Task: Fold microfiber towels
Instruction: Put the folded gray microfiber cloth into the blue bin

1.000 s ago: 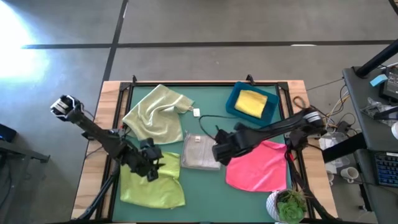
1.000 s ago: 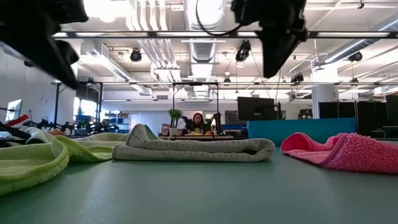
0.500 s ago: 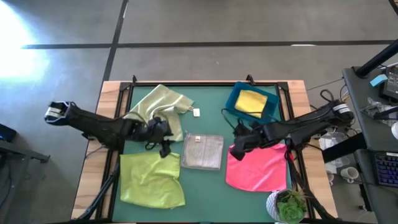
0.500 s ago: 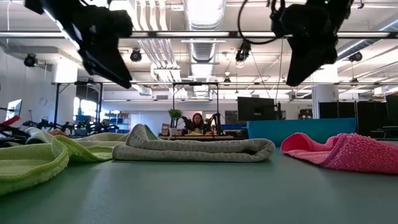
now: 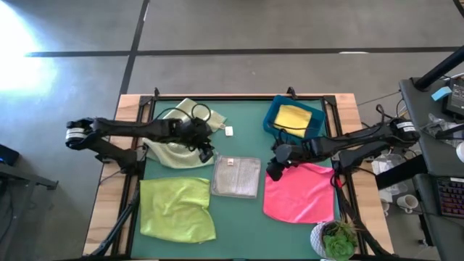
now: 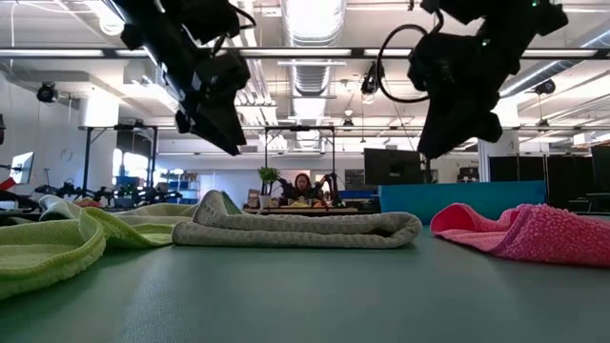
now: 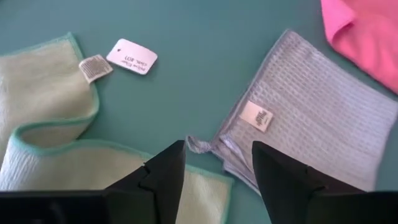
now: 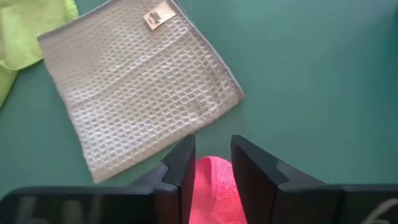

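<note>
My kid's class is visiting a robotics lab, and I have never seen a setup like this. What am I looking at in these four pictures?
Two dark robot arms work at a green-topped table. One picture looks straight down from above, one looks level across the tabletop, and two come from cameras on the arms' wrists.

Soft square microfiber cloths lie on the table: a pale green towel, crumpled; a lime green towel, spread flat; a light grey waffle-weave towel, neatly folded; and a hot pink towel. A folded yellow towel sits in a blue rectangular bin.

The left claw hovers open between the pale green and grey towels. The right claw hovers open above the pink towel's edge. Neither holds anything.
</note>
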